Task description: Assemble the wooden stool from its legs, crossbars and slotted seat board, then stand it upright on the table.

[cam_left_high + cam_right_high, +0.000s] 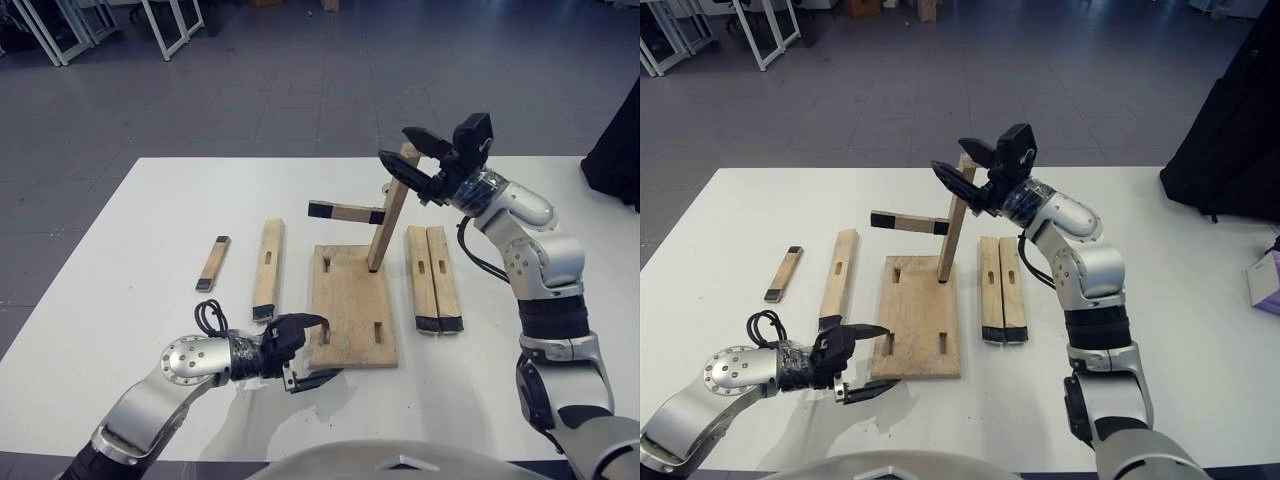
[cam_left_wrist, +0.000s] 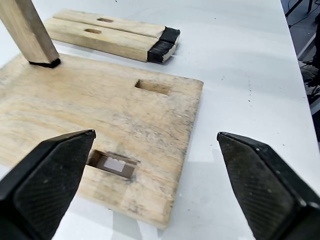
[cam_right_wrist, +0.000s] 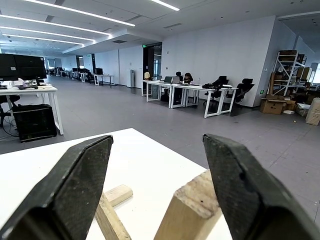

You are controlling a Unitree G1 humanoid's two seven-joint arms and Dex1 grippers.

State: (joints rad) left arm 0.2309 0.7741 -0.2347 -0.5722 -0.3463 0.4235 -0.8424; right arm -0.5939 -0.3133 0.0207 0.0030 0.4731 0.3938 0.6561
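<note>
Fingers of the right gripper point(image 1: 396, 145): how far apart?

Wide apart, one on each side of the top end of the standing leg point(image 1: 388, 215). In the wrist view the leg's end sits nearer one finger, but I cannot tell whether it touches.

And the left gripper point(image 1: 330, 347)?

Spread wide as well, holding nothing. It is low at the near left corner of the seat board point(image 1: 350, 310), and that corner lies between its fingers.

Where is the board?

Flat on the white table point(image 1: 150, 230). The standing leg rises from its far right slot, leaning a little, and a crossbar point(image 1: 345, 212) sticks out from that leg above the board's far end.

What is hard to see?

The leg's foot covers its slot. The right gripper's fingers hide part of the leg's top. The near left slot point(image 2: 114, 165) is partly behind the left gripper from the head view.

The count?

One board with four slots. Four legs: the standing one, two lying legs point(image 1: 432, 278) touching side by side just right of the board, and one more leg point(image 1: 267, 268) just left of it. Two crossbars: the fitted one, and a loose crossbar point(image 1: 212, 262) farther left.
</note>
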